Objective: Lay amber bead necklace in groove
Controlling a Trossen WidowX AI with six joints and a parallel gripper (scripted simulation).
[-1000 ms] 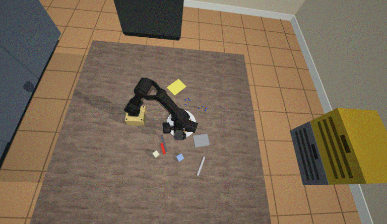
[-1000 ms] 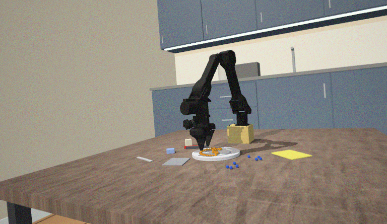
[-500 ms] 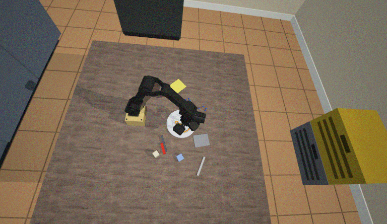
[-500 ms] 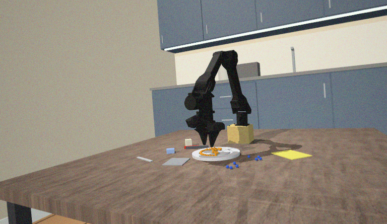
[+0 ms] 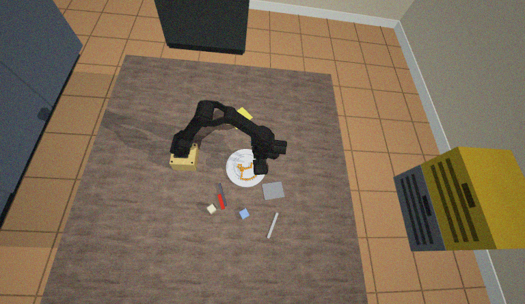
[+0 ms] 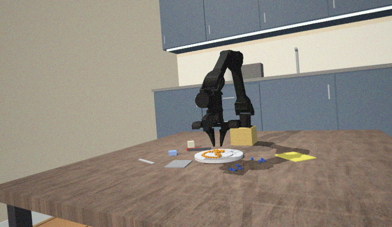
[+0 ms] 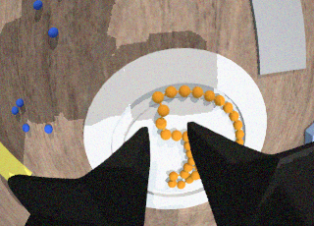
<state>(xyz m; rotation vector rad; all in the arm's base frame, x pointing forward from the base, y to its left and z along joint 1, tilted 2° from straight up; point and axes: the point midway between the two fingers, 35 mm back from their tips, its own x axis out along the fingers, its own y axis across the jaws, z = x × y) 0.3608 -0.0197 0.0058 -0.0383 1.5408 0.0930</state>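
Note:
The round white bead board (image 5: 231, 171) (image 6: 240, 155) (image 7: 235, 71) lies flat on the table. The amber bead necklace (image 5: 247, 179) (image 6: 206, 156) (image 7: 197, 92) lies on it. In the wrist view one stretch curves along the groove at the top and right; the rest turns inward across the middle and bunches near the lower side. My gripper (image 6: 217, 146) (image 7: 168, 131) is above the board, pointing down, partly open, with nothing between its fingertips. The right finger in the wrist view hides some beads. The arm covers part of the board in the top view.
Loose blue beads (image 6: 237, 165) (image 7: 53, 32) and a yellow sheet (image 5: 244, 113) (image 6: 294, 156) lie beside the board. A grey pad (image 5: 273, 190) (image 6: 178, 164), blue block (image 5: 243, 213), cream block (image 5: 211, 208), red-and-grey bar (image 5: 221, 201) and pale stick (image 5: 273, 225) lie around it.

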